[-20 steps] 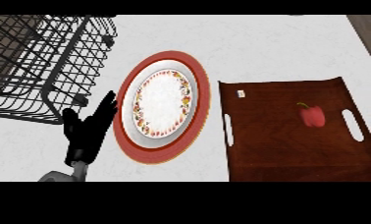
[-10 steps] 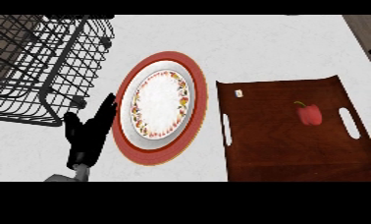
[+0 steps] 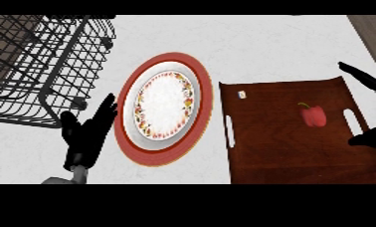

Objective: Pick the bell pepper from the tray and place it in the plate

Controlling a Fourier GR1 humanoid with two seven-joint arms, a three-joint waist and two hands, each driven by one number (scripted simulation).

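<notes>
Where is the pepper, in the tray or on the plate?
In the tray. The bell pepper lies on the brown tray, toward its right side; the plate holds nothing.

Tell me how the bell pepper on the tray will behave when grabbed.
The bell pepper looks rounded and seems to lie on its side, so it may roll on the flat tray if nudged. Its skin looks smooth, so it is probably slippery. It is small beside the right hand, so likely light.

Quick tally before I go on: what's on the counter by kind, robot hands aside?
Basket: 1
Plate: 1
Tray: 1
Pepper: 1
Small white item on the tray: 1
Total: 5
</notes>
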